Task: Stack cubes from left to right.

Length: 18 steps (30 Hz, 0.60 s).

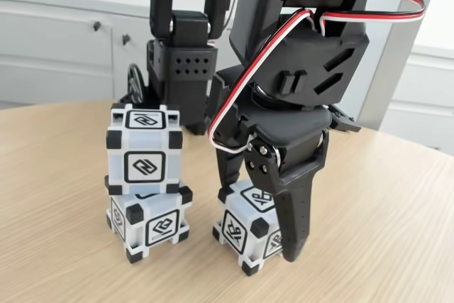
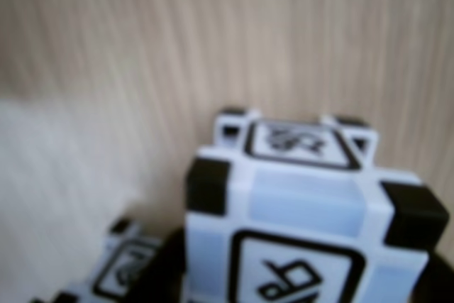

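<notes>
Two stacked cubes point(image 1: 145, 179); claw point(image 1: 273, 235) around third cube point(image 1: 248, 228).

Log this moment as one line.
stack: two cubes | third cube: on table | gripper: around third cube, lift not begun

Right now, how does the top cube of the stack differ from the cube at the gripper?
The top cube rests on another cube; the cube at the gripper sits on the table. The top cube stands free; the other has the gripper around it. The top cube faces the fixed view squarely; the other is turned corner-on. Both share the same white body, black corners and framed glyphs.
</notes>
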Each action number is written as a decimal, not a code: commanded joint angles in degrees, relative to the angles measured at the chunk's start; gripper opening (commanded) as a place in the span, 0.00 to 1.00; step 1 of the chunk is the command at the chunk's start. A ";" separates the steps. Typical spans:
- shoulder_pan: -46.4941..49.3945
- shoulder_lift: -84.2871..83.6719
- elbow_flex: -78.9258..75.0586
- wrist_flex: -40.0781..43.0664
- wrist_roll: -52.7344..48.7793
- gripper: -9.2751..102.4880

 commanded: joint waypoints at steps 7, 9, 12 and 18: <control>0.44 -0.26 -1.23 -0.35 -0.26 0.16; 0.44 -0.26 -1.23 -0.35 0.00 0.11; 0.44 0.53 -1.23 -0.35 0.26 0.08; 0.44 5.98 -1.49 0.62 1.23 0.08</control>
